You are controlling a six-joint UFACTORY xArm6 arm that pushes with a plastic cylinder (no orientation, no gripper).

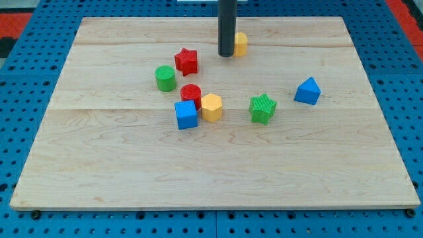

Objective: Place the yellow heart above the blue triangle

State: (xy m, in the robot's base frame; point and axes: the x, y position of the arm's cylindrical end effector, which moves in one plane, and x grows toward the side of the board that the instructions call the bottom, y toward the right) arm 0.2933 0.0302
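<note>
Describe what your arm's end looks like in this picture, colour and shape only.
All that shows of me is a straight, smooth, dark grey-black cylindrical rod coming down from the view's top. No cables, markings or labels are visible on it. My tip is blunt and flat-ended, the same width as the rest of the rod. The arm above is out of frame.

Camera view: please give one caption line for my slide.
My tip touches the yellow heart, up-left of the blue triangle.
</note>
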